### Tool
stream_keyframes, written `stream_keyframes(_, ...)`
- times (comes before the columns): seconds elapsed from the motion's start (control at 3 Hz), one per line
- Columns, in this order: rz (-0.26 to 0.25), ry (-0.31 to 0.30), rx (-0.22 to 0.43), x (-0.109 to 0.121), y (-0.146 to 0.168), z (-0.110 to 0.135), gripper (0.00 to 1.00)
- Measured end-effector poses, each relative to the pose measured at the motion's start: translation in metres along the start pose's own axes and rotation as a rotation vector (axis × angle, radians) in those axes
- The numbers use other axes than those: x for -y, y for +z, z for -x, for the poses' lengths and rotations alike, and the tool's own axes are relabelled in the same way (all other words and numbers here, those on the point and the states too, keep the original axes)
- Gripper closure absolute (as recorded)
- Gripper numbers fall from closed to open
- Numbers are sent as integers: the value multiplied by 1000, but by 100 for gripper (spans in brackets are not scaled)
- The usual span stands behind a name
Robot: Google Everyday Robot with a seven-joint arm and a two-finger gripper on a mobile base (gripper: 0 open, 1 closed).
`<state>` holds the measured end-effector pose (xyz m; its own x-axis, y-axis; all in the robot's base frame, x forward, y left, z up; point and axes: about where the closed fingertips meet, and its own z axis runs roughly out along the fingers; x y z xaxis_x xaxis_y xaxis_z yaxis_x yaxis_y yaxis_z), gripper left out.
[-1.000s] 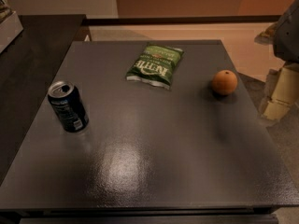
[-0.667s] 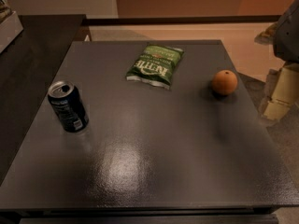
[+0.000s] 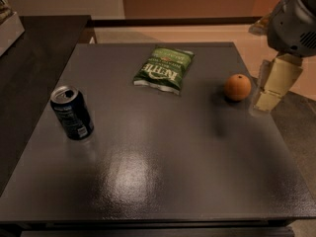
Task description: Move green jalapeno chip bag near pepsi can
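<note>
The green jalapeno chip bag [image 3: 164,68] lies flat at the far middle of the dark table [image 3: 163,172], white lettering up. The pepsi can [image 3: 72,112] stands upright at the left side of the table, well apart from the bag. My gripper [image 3: 274,85] hangs at the table's right edge, just right of an orange, below the grey arm housing [image 3: 294,19]. It is empty and far from both the bag and the can.
A round orange [image 3: 237,87] sits on the right side of the table, close to the gripper. A dark counter [image 3: 34,58] adjoins the table on the left. Tan floor lies beyond the far and right edges.
The gripper and arm have shifted left, closer to the table's right edge and the orange. The bag, can and orange have not moved.
</note>
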<state>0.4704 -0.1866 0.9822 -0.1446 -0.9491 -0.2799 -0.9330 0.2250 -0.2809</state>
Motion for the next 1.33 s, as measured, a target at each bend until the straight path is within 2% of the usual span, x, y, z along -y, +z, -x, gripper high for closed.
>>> stream_keyframes(0.67, 2, -30, 75, 42, 35, 46, 0)
stream_keyframes(1.0, 0, -32, 86, 65, 62, 67, 0)
stream_keyframes(1.33, -4, -5, 95, 93, 90, 81, 0)
